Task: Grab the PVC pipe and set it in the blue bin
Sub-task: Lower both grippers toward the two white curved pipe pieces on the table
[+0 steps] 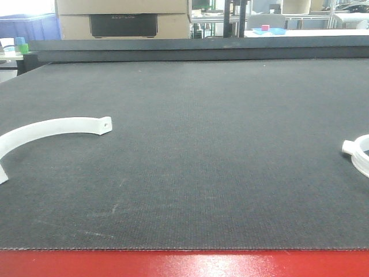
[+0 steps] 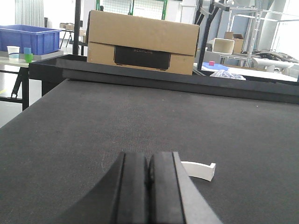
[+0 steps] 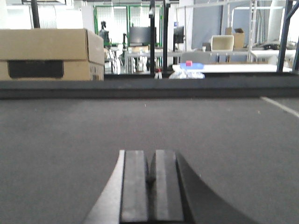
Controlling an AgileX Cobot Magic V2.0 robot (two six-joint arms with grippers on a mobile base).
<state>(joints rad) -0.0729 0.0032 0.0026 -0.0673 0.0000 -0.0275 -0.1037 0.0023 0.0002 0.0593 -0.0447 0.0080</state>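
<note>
A big dark mat [image 1: 202,173] covers the table, with a red edge [image 1: 184,264] at 6 o'clock. A brown cardboard box [image 1: 124,17] sits at 11 o'clock. A white desk [image 1: 323,33] stands behind at 1 o'clock.

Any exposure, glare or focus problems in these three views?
Exterior front view: mat evenly lit, white curved piece sharp, mild glare on the red edge, top-left corner blown out. Left wrist view: fairly sharp, cardboard box crisp, shut left gripper slightly soft. Right wrist view: softest overall, bright background washed out beyond the shut right gripper.
</note>
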